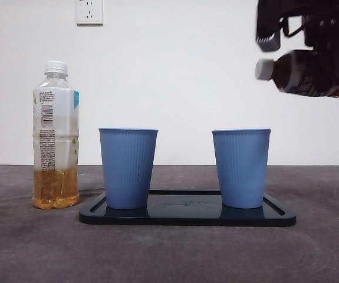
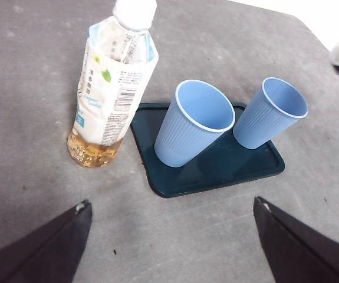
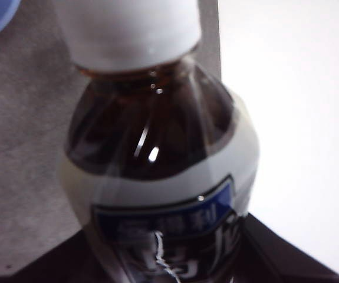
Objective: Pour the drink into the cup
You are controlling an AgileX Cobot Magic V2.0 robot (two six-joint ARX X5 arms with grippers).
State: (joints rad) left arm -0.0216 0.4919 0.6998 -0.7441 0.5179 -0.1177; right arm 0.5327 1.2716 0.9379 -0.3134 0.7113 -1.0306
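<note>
Right gripper [image 3: 169, 259] is clamped on the dark drink bottle [image 1: 308, 72], tipped sideways high above the right-hand blue cup [image 1: 241, 168] (cap looks on), presumably lining up the pour; left gripper [image 2: 169, 247] hangs spread, empty.

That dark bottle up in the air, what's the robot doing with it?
The right end effector holds the dark bottle tipped sideways, high above the right blue cup. Its white cap is on, so nothing pours yet. Both cups stand on a dark tray. The left end effector waits, open, near the tea bottle.
</note>
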